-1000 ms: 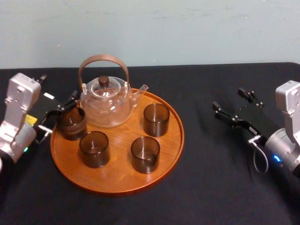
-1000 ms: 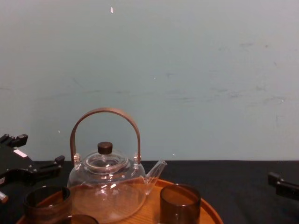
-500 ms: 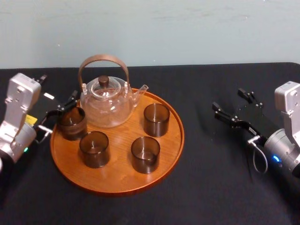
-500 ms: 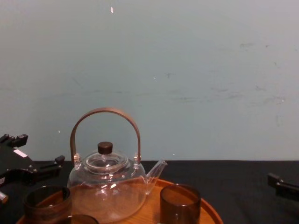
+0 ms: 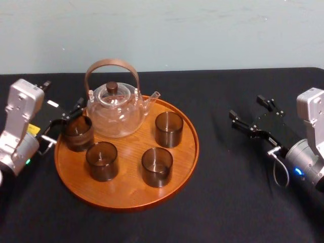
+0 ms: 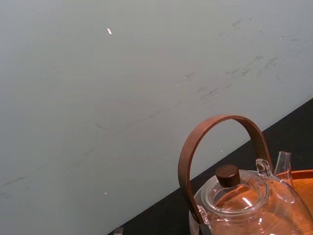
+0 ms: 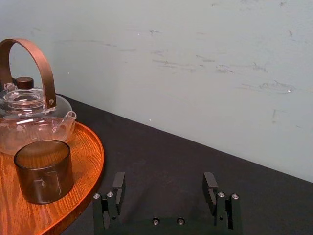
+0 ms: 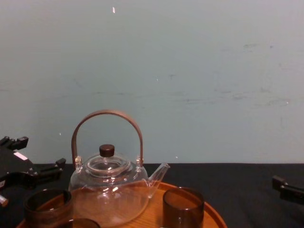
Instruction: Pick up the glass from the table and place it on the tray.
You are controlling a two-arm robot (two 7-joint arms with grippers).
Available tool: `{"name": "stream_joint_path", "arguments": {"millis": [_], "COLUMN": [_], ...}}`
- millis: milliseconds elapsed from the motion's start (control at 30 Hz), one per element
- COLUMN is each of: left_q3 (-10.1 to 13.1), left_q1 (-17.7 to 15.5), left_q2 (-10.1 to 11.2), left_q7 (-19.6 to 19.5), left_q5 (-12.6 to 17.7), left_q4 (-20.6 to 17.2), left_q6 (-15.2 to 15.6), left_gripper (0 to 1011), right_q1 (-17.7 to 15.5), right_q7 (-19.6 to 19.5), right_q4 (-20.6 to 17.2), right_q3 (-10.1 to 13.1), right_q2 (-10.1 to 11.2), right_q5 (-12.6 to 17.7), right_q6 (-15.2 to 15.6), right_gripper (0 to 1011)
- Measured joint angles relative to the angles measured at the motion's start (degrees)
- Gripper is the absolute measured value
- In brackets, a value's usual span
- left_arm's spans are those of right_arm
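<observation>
Pale scuffed wall (image 8: pixel 199 71), black tabletop (image 5: pixel 228 202)

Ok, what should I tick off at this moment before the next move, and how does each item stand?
1. Glass on the tray: ok. The glass stands upright inside the left rim of the tray.
2. Left gripper free of the glass: ok. The left gripper is open just behind it, with nothing between its fingers.
3. Left gripper clear of the teapot: cannot tell. One fingertip sits very close to its side.
4. Other three glasses upright on the tray: ok.
5. Right gripper out of the way: ok. The right gripper is open over the table, well right of the tray.
</observation>
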Motion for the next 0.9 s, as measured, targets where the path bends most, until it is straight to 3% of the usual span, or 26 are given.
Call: {"name": "stream_joint_path", "arguments": {"millis": [900], "left_q3": [0.0], "left_q1": [0.0], "left_q2": [0.0], "left_q7": [0.0], "left_q5": [0.0], "left_q4": [0.0], "left_q6": [0.0], "left_gripper": [1001], "right_q1": [0.0], "right_q7": [0.0], "right_q4": [-0.1], "right_q3": [0.0], "right_q2": [0.1], "right_q5": [0.1], "right_q6": [0.1], "right_gripper": [1002]}}
